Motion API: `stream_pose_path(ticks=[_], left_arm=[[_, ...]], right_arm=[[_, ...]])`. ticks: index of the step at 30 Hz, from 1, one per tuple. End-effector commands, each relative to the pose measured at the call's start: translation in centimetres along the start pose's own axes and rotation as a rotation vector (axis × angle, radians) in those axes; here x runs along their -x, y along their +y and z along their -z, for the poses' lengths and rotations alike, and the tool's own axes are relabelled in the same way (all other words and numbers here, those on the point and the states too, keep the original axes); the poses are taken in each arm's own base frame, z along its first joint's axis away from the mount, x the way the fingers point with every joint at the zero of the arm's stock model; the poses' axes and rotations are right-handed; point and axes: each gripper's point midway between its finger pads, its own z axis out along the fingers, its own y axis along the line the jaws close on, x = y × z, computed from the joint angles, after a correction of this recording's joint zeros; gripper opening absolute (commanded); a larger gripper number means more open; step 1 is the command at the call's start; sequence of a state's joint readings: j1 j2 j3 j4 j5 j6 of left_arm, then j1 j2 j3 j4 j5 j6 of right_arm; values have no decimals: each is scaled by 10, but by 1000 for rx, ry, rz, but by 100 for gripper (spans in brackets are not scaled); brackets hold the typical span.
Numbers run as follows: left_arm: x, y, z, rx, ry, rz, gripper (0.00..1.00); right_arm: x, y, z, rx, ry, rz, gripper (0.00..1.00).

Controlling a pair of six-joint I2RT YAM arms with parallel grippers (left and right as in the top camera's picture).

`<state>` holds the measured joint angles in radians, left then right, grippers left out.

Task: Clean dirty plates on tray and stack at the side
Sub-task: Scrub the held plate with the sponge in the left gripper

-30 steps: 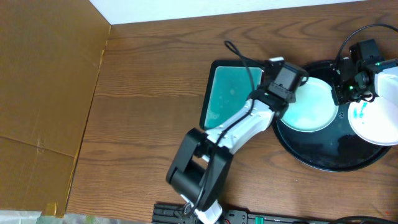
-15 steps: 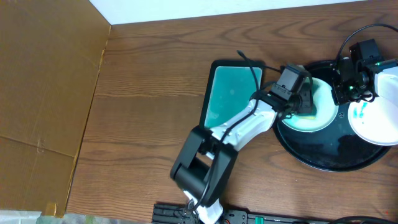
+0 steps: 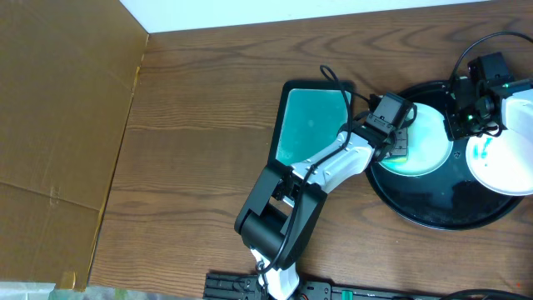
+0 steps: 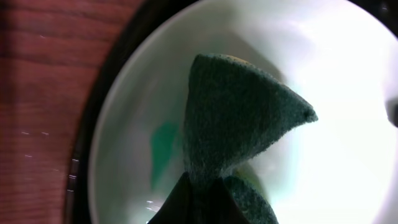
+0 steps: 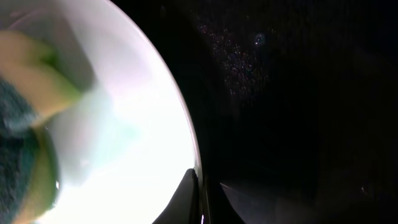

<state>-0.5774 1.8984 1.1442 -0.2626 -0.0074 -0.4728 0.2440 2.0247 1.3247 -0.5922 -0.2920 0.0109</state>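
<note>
Left gripper (image 3: 400,136) is clamped on a green scouring sponge (image 4: 239,121), its folded point pressed down onto a plate (image 4: 348,155). Just beside the sponge's edge sits a teal smear (image 4: 163,144), not yet wiped off. Beneath that plate, the black tray (image 3: 433,212). On the sponge's far side, the right gripper (image 3: 471,117) looks closed narrow on the same plate's rim, steadying it. Beyond that, a second plate (image 3: 508,171) carries its own teal streak, untouched. Behind the sponge arm lies the teal dish (image 3: 310,125). My read: early going. The first plate is mid-scrub, nothing is stacked, and the rest are waiting.
</note>
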Motion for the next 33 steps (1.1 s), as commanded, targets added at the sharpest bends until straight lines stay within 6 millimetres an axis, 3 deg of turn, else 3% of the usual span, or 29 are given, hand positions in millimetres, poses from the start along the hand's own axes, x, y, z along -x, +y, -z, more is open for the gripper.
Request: stream_pose_path(ticks=[1,11,16,19,25,33], left_arm=[[2,43,-7,191,-27,-73,7],[23,27,-4,129,-105,-158,7],[26,-34,-1,-204,-99,-171,7],[32,-52,5,-301,-122,-203,7],[34,-49,2,-293,-138,-273,7],[38,-27,-11,-247,-143,-386,7]], right_arm=[[-10,-10,-9,-34,34,-7,1],[-10,-10,-9,-34,34,-7,1],[-10,-10,-9,-34,34,-7,1],[-10,-10,-9,-34,35,-7,1],[-10,-10,-9,-34,34,-7,1],[-10,-10,-9,-34,35,-7,1]])
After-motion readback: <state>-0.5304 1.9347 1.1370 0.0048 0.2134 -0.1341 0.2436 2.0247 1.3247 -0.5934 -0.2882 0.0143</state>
